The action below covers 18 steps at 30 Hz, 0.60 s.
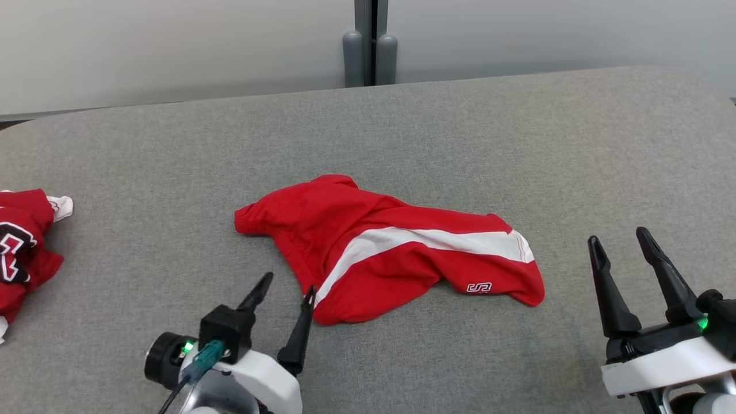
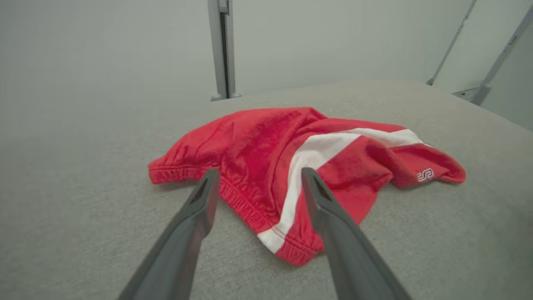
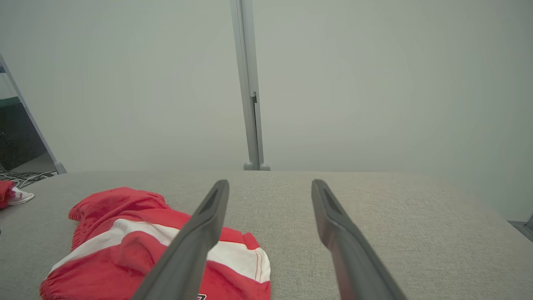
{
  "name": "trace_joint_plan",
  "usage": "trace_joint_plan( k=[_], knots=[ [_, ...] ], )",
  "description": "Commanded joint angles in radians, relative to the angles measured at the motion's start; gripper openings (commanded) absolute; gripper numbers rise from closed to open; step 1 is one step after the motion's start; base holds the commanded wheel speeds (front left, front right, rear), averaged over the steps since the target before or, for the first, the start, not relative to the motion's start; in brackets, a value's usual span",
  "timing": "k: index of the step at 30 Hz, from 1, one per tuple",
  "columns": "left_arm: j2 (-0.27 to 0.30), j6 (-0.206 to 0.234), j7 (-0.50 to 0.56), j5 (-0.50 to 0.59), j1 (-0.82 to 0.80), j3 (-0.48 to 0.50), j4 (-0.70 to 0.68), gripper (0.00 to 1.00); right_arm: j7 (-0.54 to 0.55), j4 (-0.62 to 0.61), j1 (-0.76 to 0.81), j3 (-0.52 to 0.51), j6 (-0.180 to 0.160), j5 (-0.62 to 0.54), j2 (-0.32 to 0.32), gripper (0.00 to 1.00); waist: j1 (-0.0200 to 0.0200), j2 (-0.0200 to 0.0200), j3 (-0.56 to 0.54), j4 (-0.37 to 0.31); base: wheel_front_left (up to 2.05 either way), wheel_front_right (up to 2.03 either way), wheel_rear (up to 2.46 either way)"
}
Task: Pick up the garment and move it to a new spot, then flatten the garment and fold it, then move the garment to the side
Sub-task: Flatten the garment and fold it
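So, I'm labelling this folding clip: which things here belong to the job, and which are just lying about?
Job: red white-striped garment, crumpled on the table; left gripper, open at the garment's near edge; right gripper, open, apart from it.
Lying about: printed red garment bundled at the table's left edge; grey posts behind.

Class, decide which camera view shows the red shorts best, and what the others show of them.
Head view: the red shorts show whole from above, outline clear. The left wrist view is close but low, the left gripper covering part. The right wrist view cuts them off at its bottom edge.
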Motion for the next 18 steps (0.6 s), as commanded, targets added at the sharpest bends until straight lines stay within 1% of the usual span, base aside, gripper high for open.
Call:
trace_joint_plan(
  k=[1, 3, 4, 8, 10, 11, 12, 13, 14, 15, 18],
  knots=[
    [-0.001, -0.018, 0.03, -0.015, -0.024, -0.01, 0.036, 1.0, -0.003, 0.002, -0.012, 0.004, -0.002, 0.003, -0.006, 1.0, 0.0, -0.0001, 0.017, -0.007, 0.0, 0.0, 0.0],
    [-0.005, -0.04, 0.073, -0.034, -0.052, -0.021, 0.108, 1.0, -0.006, 0.007, -0.019, 0.011, -0.002, 0.008, -0.006, 1.0, 0.0, -0.0001, 0.031, -0.015, 0.0, 0.0, 0.0],
    [-0.012, -0.055, 0.102, -0.055, -0.078, -0.021, 0.175, 1.0, -0.011, 0.011, -0.027, 0.015, -0.002, 0.012, -0.009, 1.0, 0.0, -0.0001, 0.044, -0.022, 0.0, 0.0, 0.0],
    [-0.025, -0.079, 0.108, -0.078, -0.125, -0.021, 0.268, 1.0, -0.018, 0.018, -0.031, 0.016, -0.002, 0.015, -0.008, 1.0, 0.0, -0.0001, 0.069, -0.029, 0.0, 0.0, 0.0],
    [-0.028, -0.083, 0.107, -0.08, -0.145, -0.025, 0.315, 1.0, -0.02, 0.023, -0.039, 0.017, -0.002, 0.016, -0.009, 1.0, 0.0, -0.0001, 0.08, -0.032, 0.0, 0.0, 0.0],
    [-0.03, -0.087, 0.11, -0.082, -0.155, -0.027, 0.334, 0.83, -0.022, 0.025, -0.043, 0.018, -0.002, 0.017, -0.009, 1.0, 0.0, -0.0001, 0.084, -0.034, 0.0, 0.0, 0.0],
    [-0.031, -0.088, 0.113, -0.081, -0.165, -0.03, 0.353, 0.48, -0.021, 0.029, -0.046, 0.018, -0.002, 0.018, -0.01, 1.0, 0.0, -0.0001, 0.088, -0.036, 0.0, 0.0, 0.0],
    [-0.031, -0.09, 0.119, -0.08, -0.17, -0.035, 0.375, 0.07, -0.02, 0.033, -0.046, 0.019, -0.002, 0.018, -0.01, 1.0, 0.0, -0.0001, 0.089, -0.037, 0.0, 0.0, 0.0],
    [-0.031, -0.09, 0.119, -0.08, -0.17, -0.035, 0.375, 0.07, -0.02, 0.033, -0.046, 0.019, -0.002, 0.018, -0.01, 1.0, 0.0, -0.0001, 0.089, -0.037, 0.0, 0.0, 0.0],
    [-0.031, -0.094, 0.127, -0.073, -0.171, -0.045, 0.392, 0.0, -0.021, 0.035, -0.046, 0.019, -0.002, 0.018, -0.01, 1.0, 0.0, -0.0001, 0.091, -0.038, 0.0, 0.0, 0.0],
    [-0.024, -0.09, 0.129, -0.043, -0.182, -0.072, 0.422, 0.0, -0.022, 0.042, -0.049, 0.015, -0.002, 0.019, -0.012, 1.0, 0.0, -0.0001, 0.094, -0.039, 0.0, 0.0, 0.0]
  ],
)
